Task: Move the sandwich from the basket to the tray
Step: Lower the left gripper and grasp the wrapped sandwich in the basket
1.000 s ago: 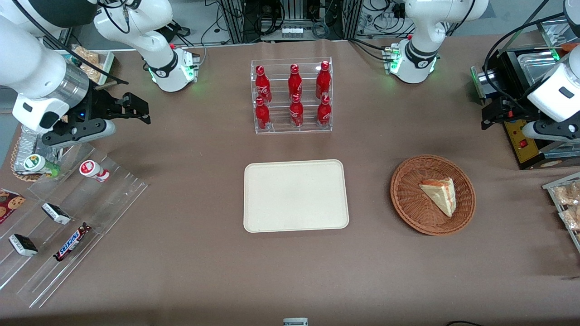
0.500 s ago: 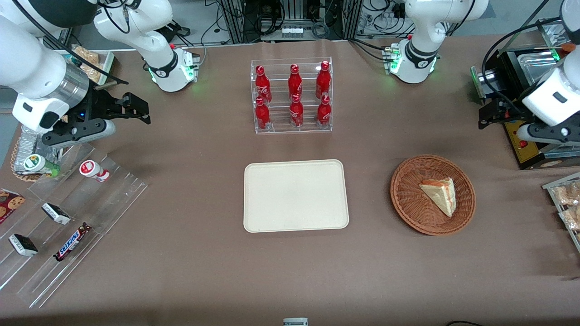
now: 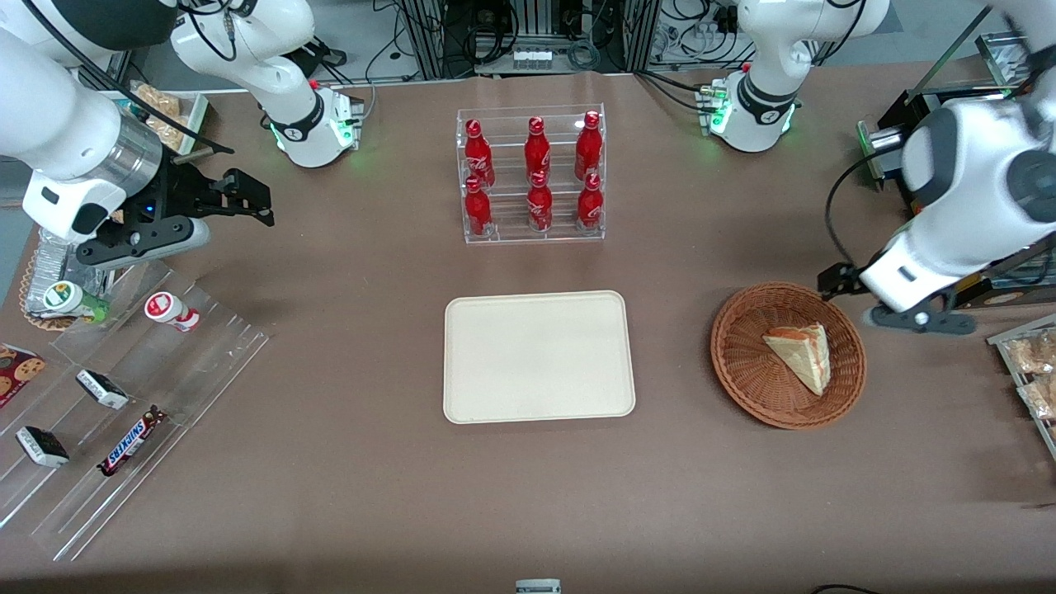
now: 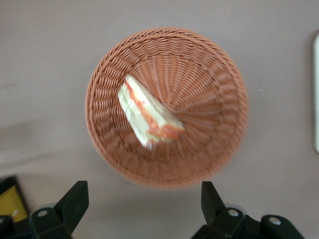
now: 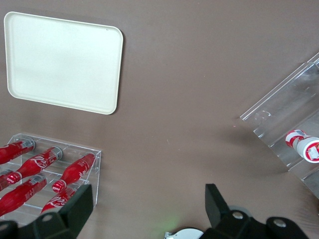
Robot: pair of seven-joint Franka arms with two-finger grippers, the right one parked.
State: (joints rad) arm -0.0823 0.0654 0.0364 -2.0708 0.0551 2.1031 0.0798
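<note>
The sandwich (image 3: 800, 355), a pale triangular wedge with red-orange filling on its edge, lies in the round wicker basket (image 3: 742, 371). The wrist view shows the same sandwich (image 4: 147, 117) inside the basket (image 4: 219, 74). My left gripper (image 3: 866, 297) hovers beside the basket's rim, toward the working arm's end of the table. Seen from the wrist, the gripper (image 4: 142, 194) is open, its fingers spread wide over bare tablecloth with nothing between them. The cream tray (image 3: 540, 355) lies flat beside the basket, toward the table's middle, with nothing on it.
A clear rack of red bottles (image 3: 532, 177) stands farther from the camera than the tray. Packaged pastries (image 3: 1031, 371) and a black appliance (image 3: 949, 165) sit at the working arm's end. Stepped acrylic racks with snacks (image 3: 124, 396) lie toward the parked arm's end.
My left arm has swung from over the black appliance toward the front camera and the basket. Its gripper now hangs at the basket's rim. The sandwich has not moved.
</note>
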